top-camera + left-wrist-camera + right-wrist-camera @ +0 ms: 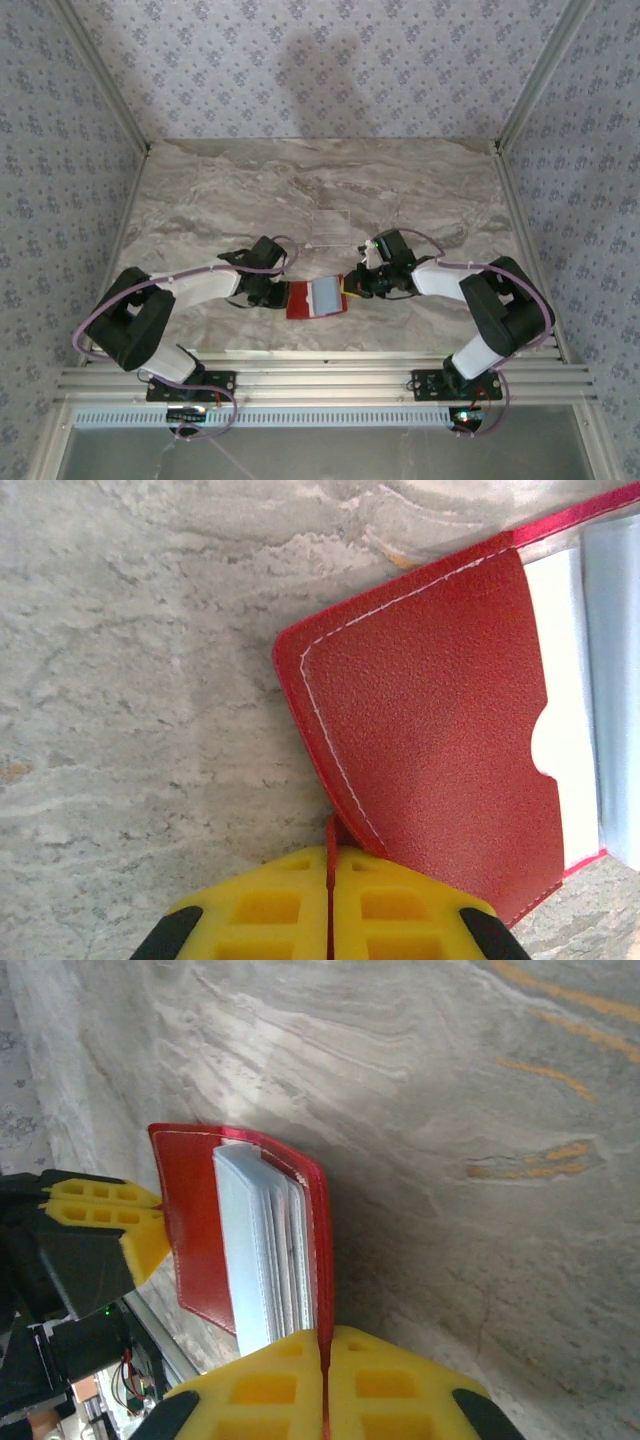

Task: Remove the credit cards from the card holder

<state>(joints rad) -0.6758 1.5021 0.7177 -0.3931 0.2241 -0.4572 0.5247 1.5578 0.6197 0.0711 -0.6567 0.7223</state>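
The red card holder (pixel 299 301) lies open on the marble table between both arms. Its red inner flap (pixel 430 700) has white stitching and a thumb notch. A pale whitish strip (pixel 558 660) shows past that flap's edge; it looks like a credit card tucked in, though I cannot tell for sure. Greyish clear pockets (pixel 262 1250) fan out from the spine. My left gripper (pixel 329 855) is shut on the holder's little side tab at its left edge. My right gripper (pixel 323 1340) is shut on the right cover's edge, which stands raised. The left fingers (pixel 110 1215) appear beyond the holder.
A faint clear plastic rectangle (pixel 330 225) lies on the table just behind the holder. Patterned walls close the table in at the back and sides. A metal rail (pixel 320 380) runs along the near edge by the arm bases.
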